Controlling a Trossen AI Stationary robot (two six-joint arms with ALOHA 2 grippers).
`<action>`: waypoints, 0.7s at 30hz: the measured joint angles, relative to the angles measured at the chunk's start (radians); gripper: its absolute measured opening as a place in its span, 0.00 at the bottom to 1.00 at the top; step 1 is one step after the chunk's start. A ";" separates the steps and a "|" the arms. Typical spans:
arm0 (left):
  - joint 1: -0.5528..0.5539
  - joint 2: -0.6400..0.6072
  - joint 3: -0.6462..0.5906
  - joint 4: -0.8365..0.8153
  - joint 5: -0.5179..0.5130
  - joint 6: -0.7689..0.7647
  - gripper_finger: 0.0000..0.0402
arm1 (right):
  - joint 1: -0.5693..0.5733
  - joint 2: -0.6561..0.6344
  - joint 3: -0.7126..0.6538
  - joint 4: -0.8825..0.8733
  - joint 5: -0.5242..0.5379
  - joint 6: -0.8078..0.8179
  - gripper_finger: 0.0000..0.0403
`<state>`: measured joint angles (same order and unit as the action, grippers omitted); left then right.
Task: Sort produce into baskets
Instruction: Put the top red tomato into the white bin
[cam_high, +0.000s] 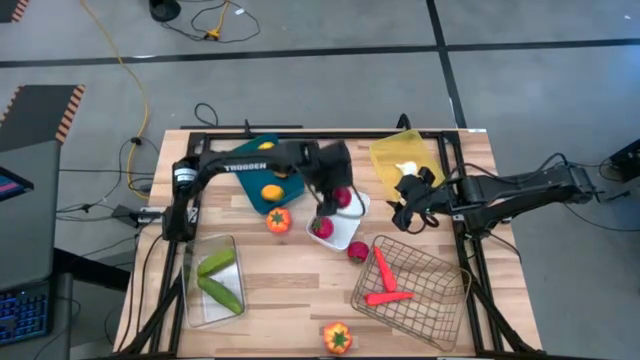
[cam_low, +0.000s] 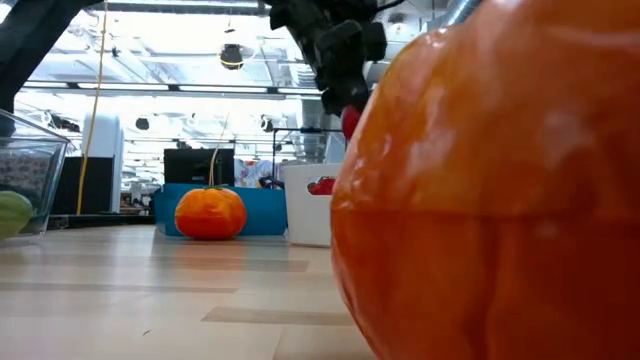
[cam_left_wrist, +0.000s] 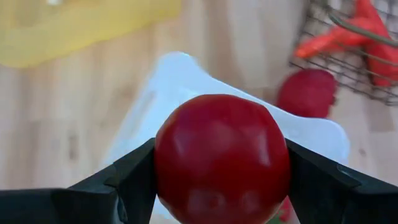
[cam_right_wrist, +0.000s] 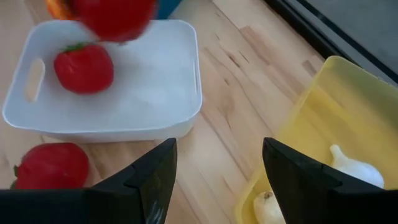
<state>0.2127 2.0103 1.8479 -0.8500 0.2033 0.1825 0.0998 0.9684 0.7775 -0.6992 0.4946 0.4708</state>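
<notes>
My left gripper (cam_high: 338, 196) is shut on a red tomato (cam_left_wrist: 221, 158), held above the white tray (cam_high: 350, 232). A red berry (cam_right_wrist: 84, 67) lies in that tray, and another red fruit (cam_high: 358, 250) sits on the table beside it. My right gripper (cam_right_wrist: 217, 180) hangs open and empty by the yellow tray (cam_high: 400, 155), which holds white garlic (cam_right_wrist: 356, 164). The teal tray (cam_high: 262, 165) holds an orange citrus (cam_high: 271, 192). An orange-red fruit (cam_high: 278, 220) rests on the wood next to it. My left gripper pinches the tomato by two opposite sides (cam_left_wrist: 166, 163), one dark finger (cam_left_wrist: 134, 180) on each. The fingers slant down from the table's left side. The tomato is lifted clear, over the white tray.
A clear bin (cam_high: 190, 300) at the near left holds two green cucumbers (cam_high: 218, 278). The wire mesh basket (cam_high: 430, 300) at the near right holds carrots (cam_high: 385, 280). An orange pepper (cam_high: 337, 337) stands at the near edge and fills the low view.
</notes>
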 joint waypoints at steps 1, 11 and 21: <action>-0.018 0.001 -0.004 -0.002 -0.001 -0.005 0.68 | 0.000 0.000 -0.004 -0.001 0.000 0.000 0.66; -0.100 0.002 -0.132 0.062 -0.069 0.015 0.69 | 0.015 0.000 -0.014 0.042 -0.024 -0.007 0.66; -0.095 0.003 -0.164 0.063 -0.225 -0.092 0.69 | 0.044 0.000 -0.014 0.052 -0.026 -0.008 0.66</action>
<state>0.1176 2.0132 1.6836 -0.7869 -0.0214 0.0903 0.1436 0.9684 0.7631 -0.6468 0.4685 0.4625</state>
